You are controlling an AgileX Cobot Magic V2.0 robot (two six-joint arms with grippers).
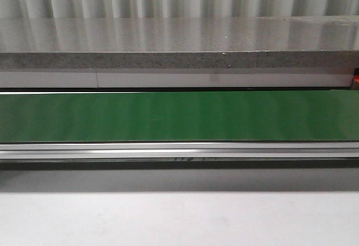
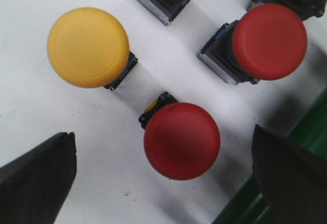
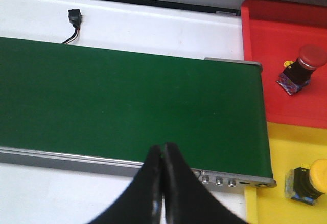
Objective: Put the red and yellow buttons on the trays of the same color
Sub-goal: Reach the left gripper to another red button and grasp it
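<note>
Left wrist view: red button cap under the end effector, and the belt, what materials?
Red button cap: likely molded plastic, smooth satin dome with a soft, dull highlight. Belt: probably PVC or rubber, uniform green with a matte sheen, framed by what looks like an aluminium rail.

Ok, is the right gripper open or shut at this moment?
Shut. In the right wrist view the right gripper has its two dark fingertips pressed together with nothing between them, above the near edge of the green conveyor belt.

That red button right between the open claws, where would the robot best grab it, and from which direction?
Probably from straight above, closing the left tool on the rim of the nearest red button. Its round mushroom cap faces the camera and hides most of the small black base, so the cap's opposite edges are the reachable part. The fingers already stand wide on either side, with bare table around the cap.
</note>
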